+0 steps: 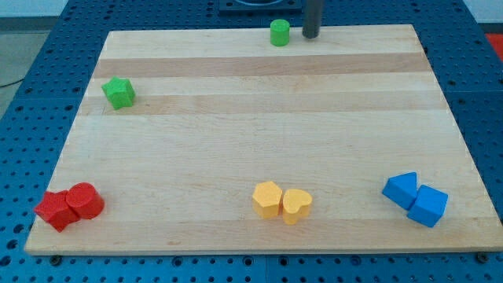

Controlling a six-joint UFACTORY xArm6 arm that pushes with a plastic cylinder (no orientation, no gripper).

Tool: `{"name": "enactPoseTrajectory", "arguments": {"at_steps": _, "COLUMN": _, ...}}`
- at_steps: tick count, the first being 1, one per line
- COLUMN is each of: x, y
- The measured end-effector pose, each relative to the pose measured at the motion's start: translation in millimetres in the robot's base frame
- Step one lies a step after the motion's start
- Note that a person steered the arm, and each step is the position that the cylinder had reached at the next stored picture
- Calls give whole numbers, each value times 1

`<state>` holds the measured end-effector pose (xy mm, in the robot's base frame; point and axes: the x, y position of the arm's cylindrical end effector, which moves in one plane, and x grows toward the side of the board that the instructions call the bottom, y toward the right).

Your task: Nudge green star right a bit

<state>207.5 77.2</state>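
Note:
The green star (pixel 119 93) lies on the wooden board (pixel 251 118) at the view's upper left. My tip (pixel 310 36) is at the board's top edge, just right of a green cylinder (pixel 280 33). The tip is far to the right of and above the green star, not touching it.
Two red blocks (pixel 69 206) sit together at the bottom left. A yellow hexagon (pixel 267 199) and a yellow heart (pixel 296 205) touch at the bottom centre. Two blue blocks (pixel 415 199) sit together at the bottom right. A blue pegboard table (pixel 23 118) surrounds the board.

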Motion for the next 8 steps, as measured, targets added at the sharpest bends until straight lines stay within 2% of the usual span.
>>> {"name": "enactPoseTrajectory", "arguments": {"at_steps": 2, "x": 1, "y": -36}}
{"name": "enactPoseTrajectory", "arguments": {"at_steps": 3, "x": 8, "y": -13}}
{"name": "enactPoseTrajectory", "arguments": {"at_steps": 4, "x": 48, "y": 20}}
{"name": "enactPoseTrajectory", "arguments": {"at_steps": 5, "x": 139, "y": -1}}
{"name": "enactPoseTrajectory", "arguments": {"at_steps": 6, "x": 227, "y": -77}}
{"name": "enactPoseTrajectory", "arguments": {"at_steps": 7, "x": 252, "y": -187}}
{"name": "enactPoseTrajectory", "arguments": {"at_steps": 8, "x": 231, "y": -302}}
